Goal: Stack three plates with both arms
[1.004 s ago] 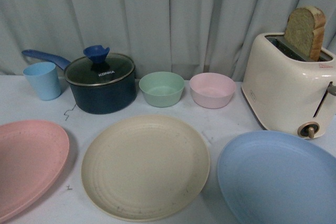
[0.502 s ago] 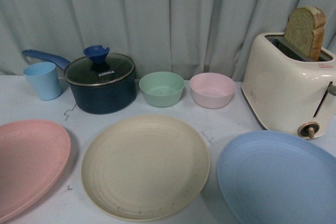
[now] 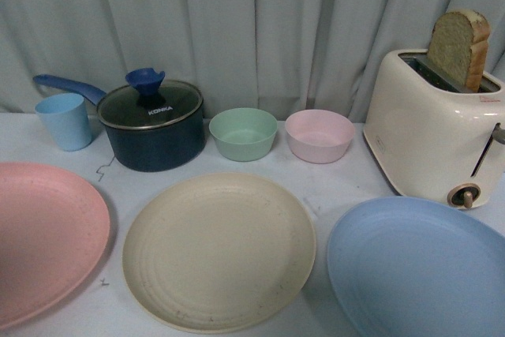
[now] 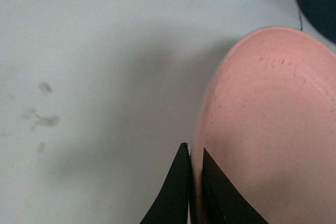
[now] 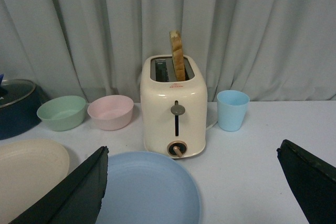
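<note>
In the front view, the pink plate (image 3: 43,242) is seen at the lower left edge of the frame, the beige plate (image 3: 218,250) at lower centre and the light blue plate (image 3: 418,270) at lower right, below the toaster (image 3: 434,136); none is stacked on another. In the left wrist view, the pink plate's rim is pinched between the narrowly set fingers of the left gripper (image 4: 194,153). In the right wrist view, the right gripper (image 5: 192,152) is spread wide and holds nothing, with the light blue plate framed between its fingers.
</note>
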